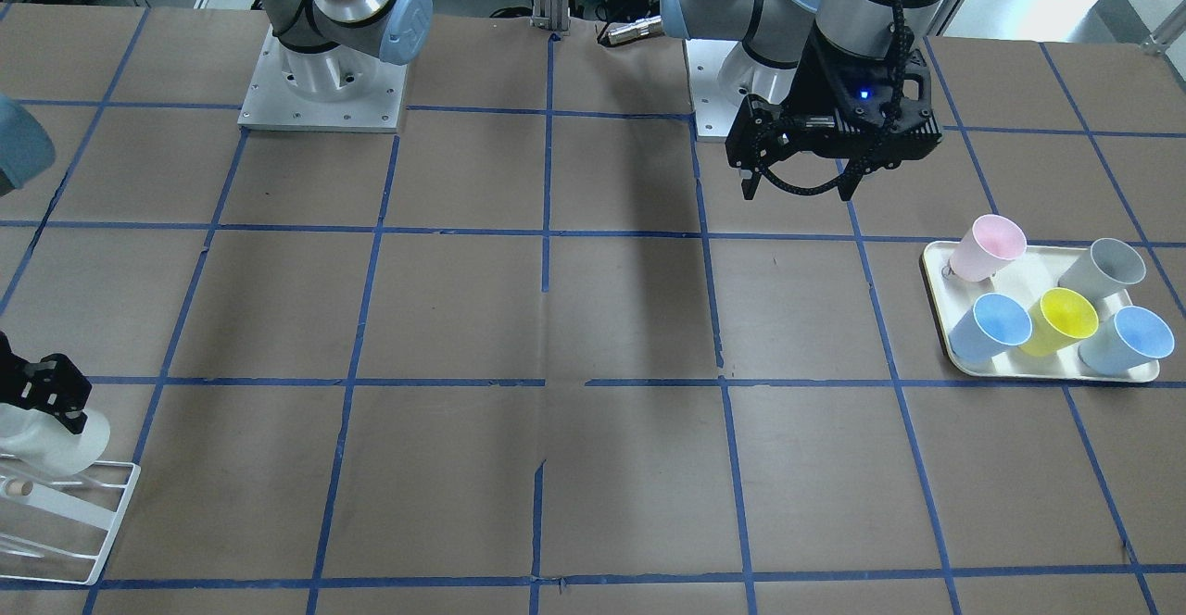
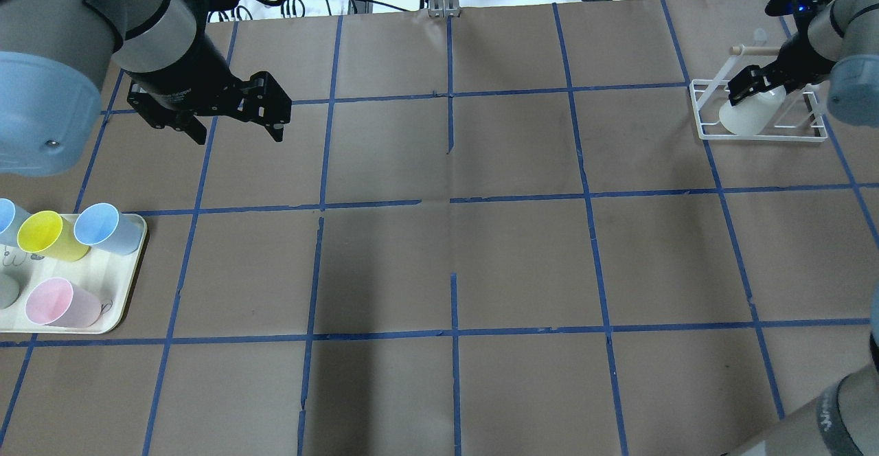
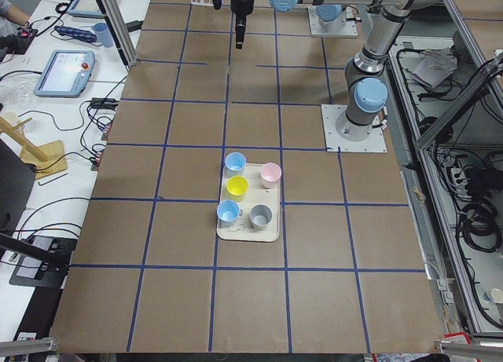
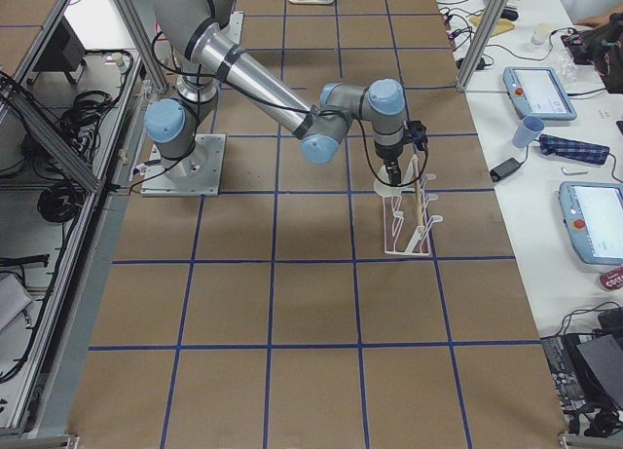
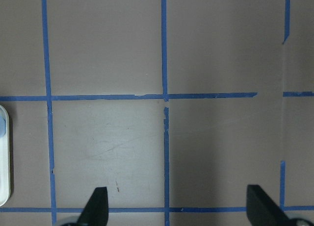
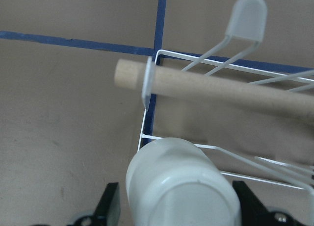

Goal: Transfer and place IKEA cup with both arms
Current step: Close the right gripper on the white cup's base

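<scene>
The IKEA cup (image 2: 747, 118) is a plain white tumbler, tilted with its base up, on the white wire rack (image 2: 762, 137) at the table's far right. My right gripper (image 2: 754, 85) is closing on the cup. In the right wrist view the cup's base (image 6: 184, 187) fills the space between the two black fingers (image 6: 110, 206). The front-facing view shows the same cup (image 1: 56, 444) and right gripper (image 1: 46, 397) at its left edge. My left gripper (image 2: 237, 132) is open and empty above the table, also in the front-facing view (image 1: 799, 191).
A cream tray (image 2: 130, 264) at the table's left holds pink (image 2: 58, 303), yellow (image 2: 48, 235), blue (image 2: 103, 228) and grey cups. The rack has a wooden dowel (image 6: 206, 86) and upright wire prongs (image 6: 248, 15). Blue tape lines grid the brown table.
</scene>
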